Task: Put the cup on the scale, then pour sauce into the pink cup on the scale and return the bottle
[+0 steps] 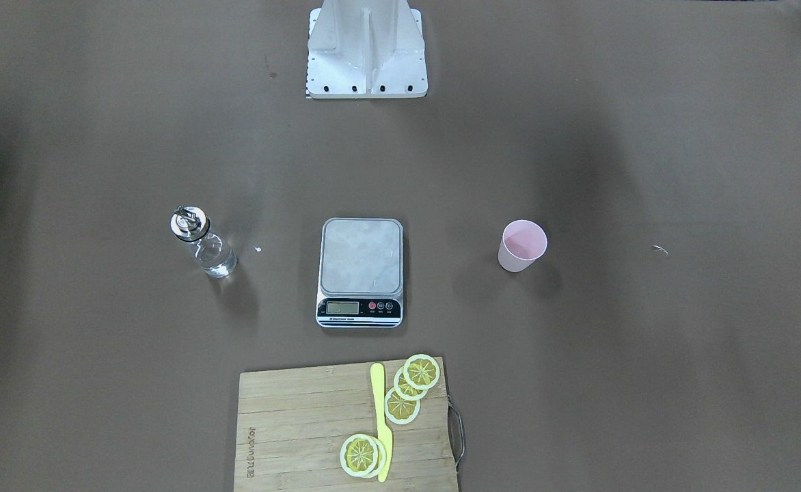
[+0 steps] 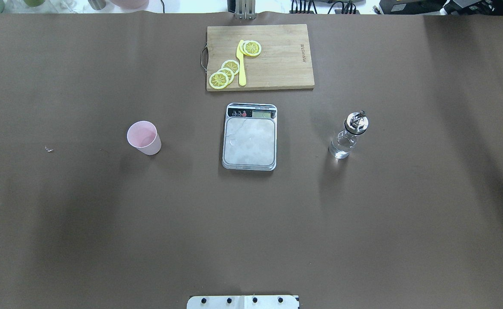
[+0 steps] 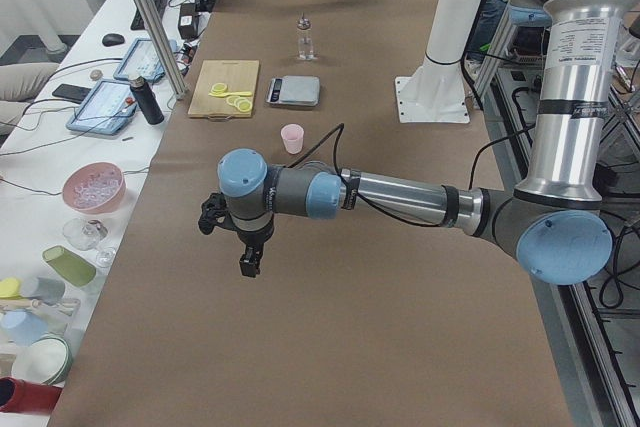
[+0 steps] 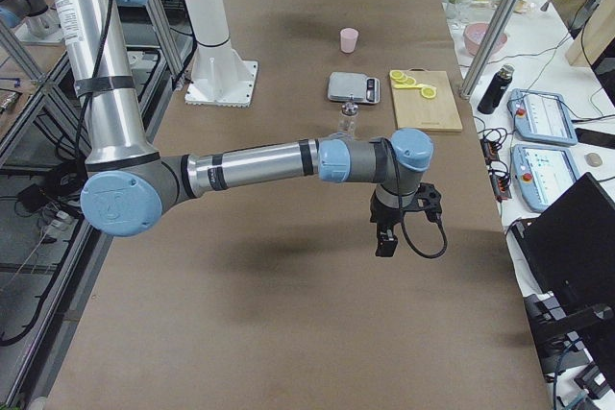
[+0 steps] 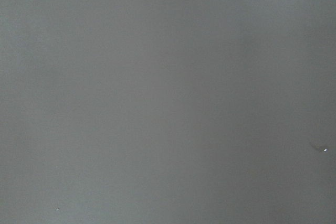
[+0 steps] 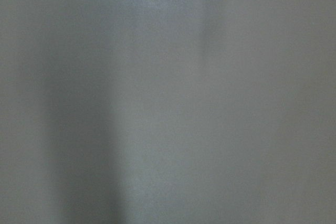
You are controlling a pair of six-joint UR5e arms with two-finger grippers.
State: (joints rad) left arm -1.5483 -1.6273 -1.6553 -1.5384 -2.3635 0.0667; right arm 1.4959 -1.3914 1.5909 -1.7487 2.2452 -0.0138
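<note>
The pale pink cup [image 2: 143,137] stands upright and empty on the brown table, left of the scale [image 2: 249,141] in the overhead view; it also shows in the front view [image 1: 522,245]. The scale's platform [image 1: 361,256] is bare. The glass bottle [image 2: 349,135] with its metal pourer stands upright to the scale's right, with clear sauce [image 1: 216,260] low inside it. My left gripper [image 3: 246,263] shows only in the exterior left view, hanging above bare table well short of the cup. My right gripper [image 4: 386,242] shows only in the exterior right view, short of the bottle. I cannot tell whether either is open or shut.
A wooden cutting board [image 2: 277,64] with lemon slices [image 2: 225,74] and a yellow knife [image 2: 241,64] lies beyond the scale. The robot's white base [image 1: 366,48] stands mid-table on its side. Both wrist views show only brown table cover. A cluttered bench flanks the table's long side opposite the robot.
</note>
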